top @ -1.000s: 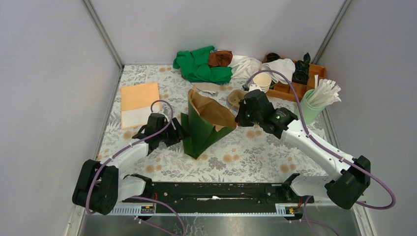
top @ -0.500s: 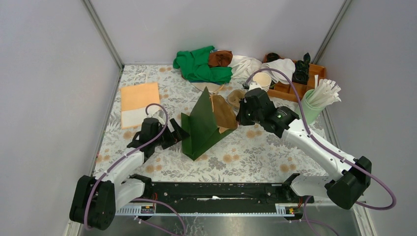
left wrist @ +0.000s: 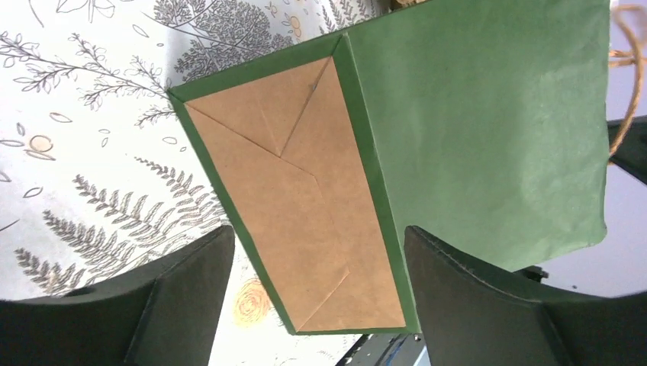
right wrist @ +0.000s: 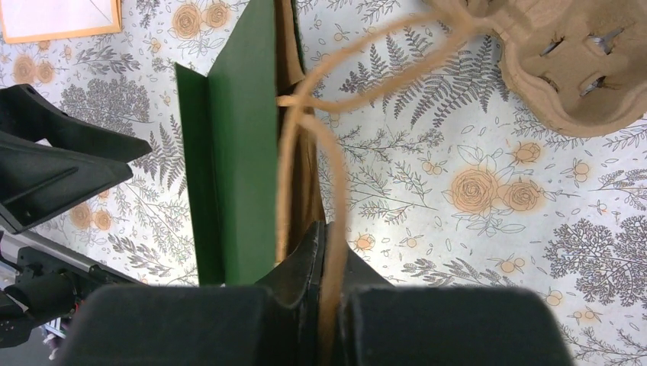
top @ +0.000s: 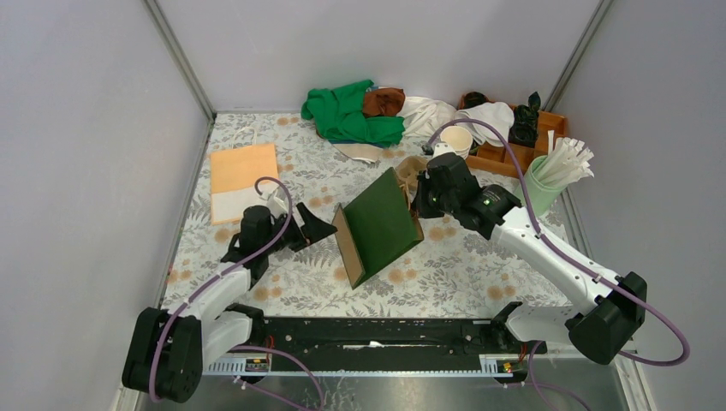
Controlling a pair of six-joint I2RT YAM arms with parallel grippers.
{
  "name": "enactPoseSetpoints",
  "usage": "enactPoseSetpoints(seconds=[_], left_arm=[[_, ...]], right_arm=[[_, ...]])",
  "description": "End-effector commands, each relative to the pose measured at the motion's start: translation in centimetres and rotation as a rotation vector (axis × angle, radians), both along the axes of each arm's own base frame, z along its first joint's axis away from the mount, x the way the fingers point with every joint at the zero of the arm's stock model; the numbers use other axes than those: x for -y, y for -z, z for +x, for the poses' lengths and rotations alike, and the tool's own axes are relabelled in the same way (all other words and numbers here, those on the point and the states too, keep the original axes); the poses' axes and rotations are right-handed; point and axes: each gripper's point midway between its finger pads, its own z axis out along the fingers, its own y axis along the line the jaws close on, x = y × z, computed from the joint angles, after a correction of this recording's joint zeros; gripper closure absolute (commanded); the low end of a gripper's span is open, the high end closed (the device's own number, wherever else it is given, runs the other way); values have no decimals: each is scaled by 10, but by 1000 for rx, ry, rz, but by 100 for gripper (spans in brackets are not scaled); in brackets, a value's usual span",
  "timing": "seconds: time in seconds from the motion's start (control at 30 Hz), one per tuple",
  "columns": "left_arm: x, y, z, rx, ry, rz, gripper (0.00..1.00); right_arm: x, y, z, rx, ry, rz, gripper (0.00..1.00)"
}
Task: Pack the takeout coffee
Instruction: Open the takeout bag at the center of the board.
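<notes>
Overhead, top view.
- Green paper bag (top: 377, 224): mid-table, folded nearly flat, tilted, its low corner on the floral table (top: 445, 265).
- Right gripper (top: 419, 201): at the bag's upper right corner.
- Left gripper (top: 318, 229): just left of the bag, apart from it, jaws spread.
- Pulp cup carrier (top: 409, 169): behind the bag, beside the right gripper.
- Cream paper cups (top: 456, 139), wooden tray (top: 514, 154), green cup of white sticks (top: 539, 184): far right corner.
- Heap of cloths (top: 347, 116): far edge.
- Orange-and-white sheet (top: 241, 180): left edge.
- Takeout coffee: no lidded white cup can be made out; place cannot be told.

Left wrist view.
- Left gripper (left wrist: 317, 305): fingers (left wrist: 183, 305) wide apart, nothing between them.
- Bag (left wrist: 488, 114): beyond them, brown folded base (left wrist: 297, 206) facing the camera.

Right wrist view.
- Right gripper (right wrist: 326, 252): jaws together, pinching the bag's twine handle (right wrist: 305, 114).
- Bag (right wrist: 236, 152): seen edge-on.
- Carrier (right wrist: 564, 69): upper right, empty sockets up.
- Left gripper (right wrist: 53, 168): at the left.
</notes>
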Motion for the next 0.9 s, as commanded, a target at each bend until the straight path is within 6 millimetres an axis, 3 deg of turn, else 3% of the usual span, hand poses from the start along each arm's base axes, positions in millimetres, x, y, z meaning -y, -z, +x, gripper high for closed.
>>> enactPoseSetpoints(seconds=[0.0, 0.07, 0.2, 0.27, 0.47, 0.63, 0.87], left_arm=[[11, -29, 12, 74, 76, -20, 21], [9, -31, 16, 68, 79, 14, 24], [18, -39, 17, 77, 72, 81, 9], [26, -39, 19, 58, 53, 129, 9], [18, -16, 26, -107, -86, 274, 41], [27, -18, 28, -122, -83, 270, 49], [43, -14, 22, -139, -35, 277, 48]], right_arm=[[-6, -13, 6, 31, -24, 26, 100], [-8, -15, 6, 34, -32, 32, 100], [-12, -21, 6, 45, -53, 52, 100], [-14, -25, 5, 52, -62, 67, 100], [-17, -28, 4, 58, -71, 87, 100], [-17, -26, 3, 52, -71, 88, 100], [-16, -27, 3, 56, -68, 91, 100]])
